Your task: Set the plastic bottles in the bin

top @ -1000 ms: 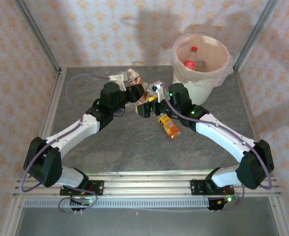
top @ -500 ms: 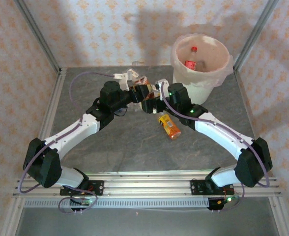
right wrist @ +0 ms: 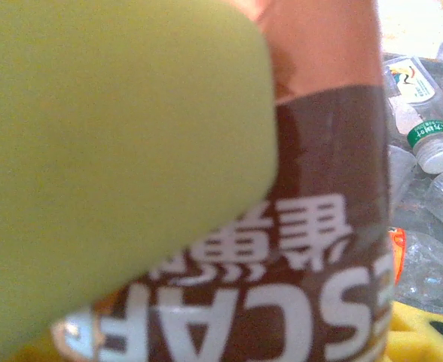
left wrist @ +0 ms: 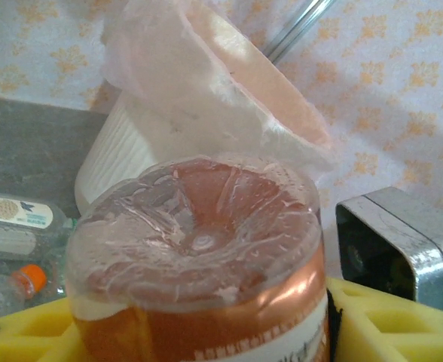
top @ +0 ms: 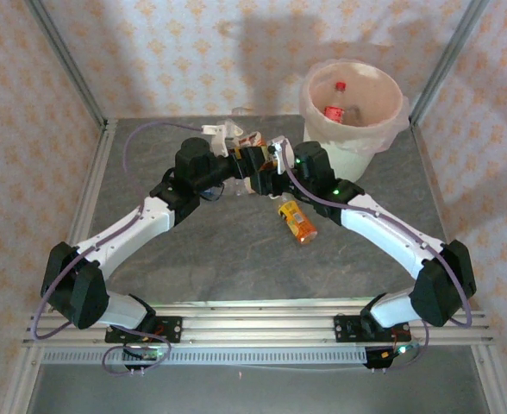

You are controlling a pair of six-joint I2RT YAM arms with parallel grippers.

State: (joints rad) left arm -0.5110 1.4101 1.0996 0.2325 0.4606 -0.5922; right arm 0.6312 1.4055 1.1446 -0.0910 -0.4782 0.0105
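A crushed plastic bottle with a brown label (top: 252, 161) hangs above the table's back centre, between both grippers. My right gripper (top: 263, 172) is shut on it; its yellow finger (right wrist: 116, 151) presses against the brown label (right wrist: 319, 249). My left gripper (top: 239, 164) stands open round the same bottle's base (left wrist: 199, 256), with a thin dark gap beside its yellow finger (left wrist: 391, 324). The bin (top: 357, 153), white with a pinkish bag over the rim, stands at the back right and holds a red-labelled bottle (top: 334, 110). An orange bottle (top: 297, 222) lies under the right arm.
More crushed bottles (top: 234, 132) lie heaped at the back behind the left gripper, and some show on the table (right wrist: 425, 132) in the right wrist view. Metal frame posts (top: 64, 65) and patterned walls close in the sides and back.
The right gripper moved in and shut on the brown-labelled bottle. The left gripper's jaws widened from their grip on it. The left gripper shifted slightly up and to the right.
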